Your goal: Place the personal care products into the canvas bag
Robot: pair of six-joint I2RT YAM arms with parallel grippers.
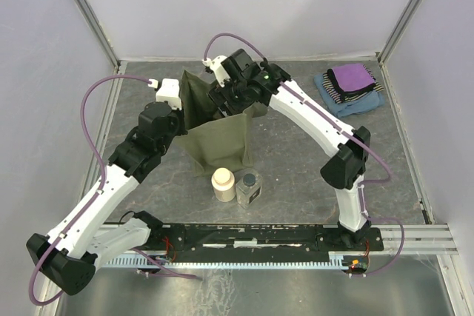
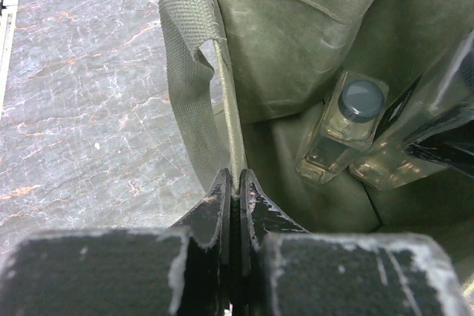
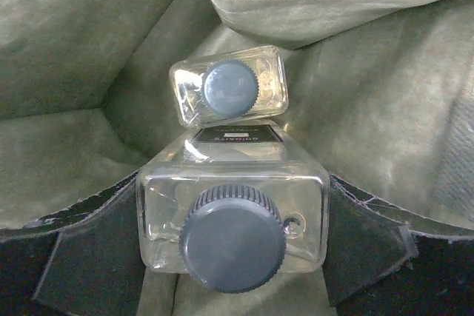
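Observation:
The olive canvas bag (image 1: 219,142) stands open at the table's middle. My left gripper (image 2: 237,181) is shut on the bag's left rim (image 2: 228,94), beside a handle (image 2: 185,72); it shows in the top view (image 1: 180,103). My right gripper (image 3: 233,183) is down inside the bag, shut on a clear square bottle (image 3: 233,216) with a dark cap. A second bottle (image 3: 229,94) stands on the bag's floor just beyond it, and also shows in the left wrist view (image 2: 346,125). A third bottle (image 1: 249,189) and the cream jar (image 1: 223,184) stand on the table in front of the bag.
Folded blue, striped and purple cloths (image 1: 348,88) lie at the back right. Walls enclose the table on three sides. My right arm (image 1: 311,120) arches over the bag's right side.

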